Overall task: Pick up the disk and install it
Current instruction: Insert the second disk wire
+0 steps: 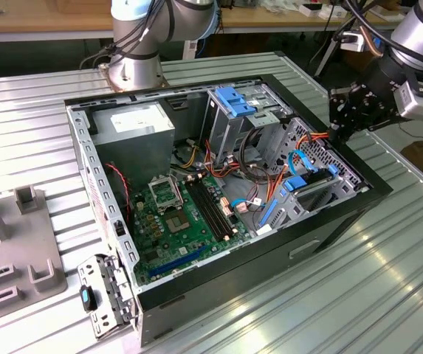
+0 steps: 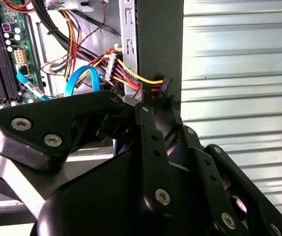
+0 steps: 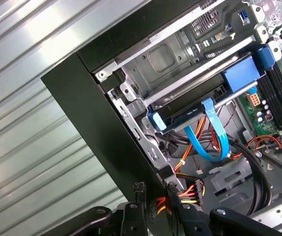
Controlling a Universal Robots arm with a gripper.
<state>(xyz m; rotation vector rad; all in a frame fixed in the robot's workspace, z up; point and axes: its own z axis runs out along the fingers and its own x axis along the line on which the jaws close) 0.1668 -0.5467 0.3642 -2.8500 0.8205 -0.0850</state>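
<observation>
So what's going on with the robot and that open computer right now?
A robot arm's gripper sits at the edge of the open computer case, on the exterior view's right, by the drive bay. The disk with its blue rails appears already seated in that bay. Nothing visible is in the gripper.

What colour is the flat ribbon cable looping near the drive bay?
Light blue; the flat cable shows best in the first wrist view.

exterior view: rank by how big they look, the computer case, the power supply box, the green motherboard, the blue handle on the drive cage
1. computer case
2. green motherboard
3. power supply box; close to the motherboard in apparent size, so these two are unsure
4. blue handle
</observation>
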